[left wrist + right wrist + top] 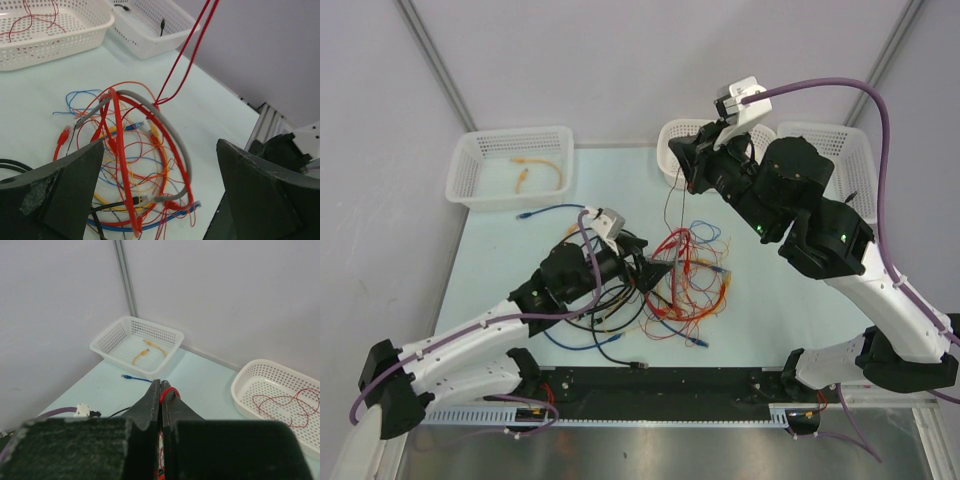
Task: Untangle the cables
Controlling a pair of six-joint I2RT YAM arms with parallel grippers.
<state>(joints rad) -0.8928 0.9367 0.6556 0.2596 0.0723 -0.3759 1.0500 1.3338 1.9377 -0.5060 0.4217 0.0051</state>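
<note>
The right end effector is shut tight on one thin red wire, held up high, and that wire runs down to the cables heaped on the surface, where the wide-open left end effector sits just beside them, far nearer.

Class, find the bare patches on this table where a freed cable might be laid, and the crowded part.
Bare table lies between the left basket and the middle basket, and right of the cable tangle toward the right arm. The centre is crowded: tangle and left claw.
</note>
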